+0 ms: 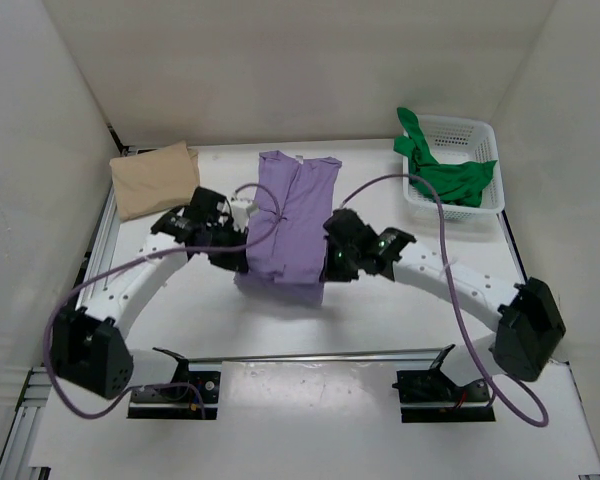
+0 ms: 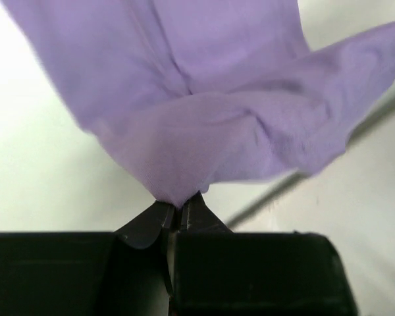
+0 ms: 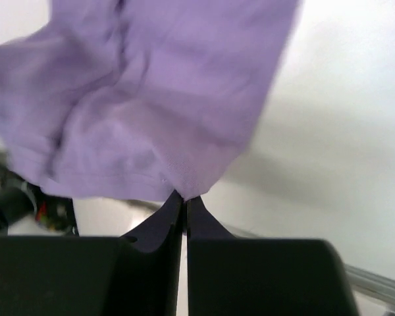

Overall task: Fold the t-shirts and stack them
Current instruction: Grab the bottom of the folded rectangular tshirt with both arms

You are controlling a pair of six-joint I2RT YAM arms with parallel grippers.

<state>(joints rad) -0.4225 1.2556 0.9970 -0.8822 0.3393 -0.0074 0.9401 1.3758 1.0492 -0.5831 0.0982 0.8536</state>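
The purple shirt [image 1: 292, 215] lies mid-worktop [image 1: 380, 320], its near edge raised. The left gripper [image 2: 180, 214] is pinched tight on that edge's left corner, and the right gripper [image 3: 184, 201] is clamped on its right corner. Left of the purple shirt sits the folded tan shirt [image 1: 155, 180]. To its right, the green shirt [image 1: 450, 178] spills from a white basket [image 1: 480, 130].

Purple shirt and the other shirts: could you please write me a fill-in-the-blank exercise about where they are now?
The purple shirt is pinched by ____ grippers: the left gripper and the right gripper.
The green shirt lies in the basket at the far ____ of the table.
The tan shirt lies folded at the far ____.
Missing words: two; right; left.
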